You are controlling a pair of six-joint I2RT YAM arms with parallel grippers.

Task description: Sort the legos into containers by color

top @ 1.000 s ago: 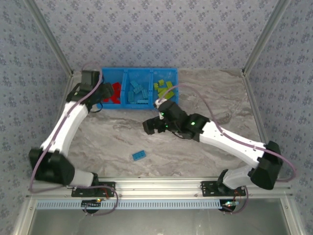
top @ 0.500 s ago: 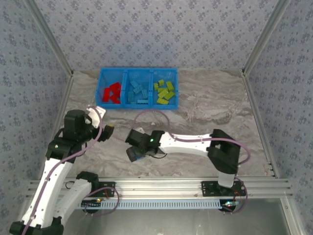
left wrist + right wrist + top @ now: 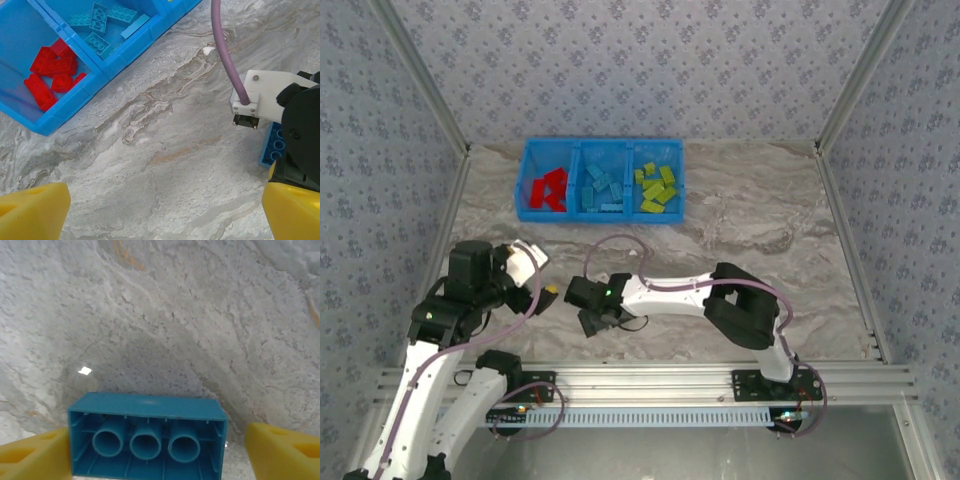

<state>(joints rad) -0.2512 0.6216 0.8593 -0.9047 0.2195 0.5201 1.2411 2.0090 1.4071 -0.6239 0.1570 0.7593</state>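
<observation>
The left arm [image 3: 470, 275] has drawn back from the red end of the bin [image 3: 602, 216] to the near left of the desk [image 3: 750, 210]. Its jaws now stand wide apart with only bare marbled surface between them. That suggests its delivery is finished, and the red bricks [image 3: 548, 190] lie together in the left compartment.

The right arm [image 3: 665, 293] has meanwhile swung down from the middle of the desk to the near edge. There its jaws have dropped around the loose light-blue brick [image 3: 147, 432]. From the wrist, the brick sits between the two yellow tips with its hollow underside facing the camera. One tip is close against its left end, while a gap remains on the right, so the jaws are apart and not yet clamped. I can't quite tell whether the brick has been tipped up or merely looks so from this low angle.

This looks like the last piece to sort. Once gripped, it belongs in the middle compartment with the other light-blue bricks [image 3: 603, 187], beside the yellow-green ones [image 3: 657, 187].
</observation>
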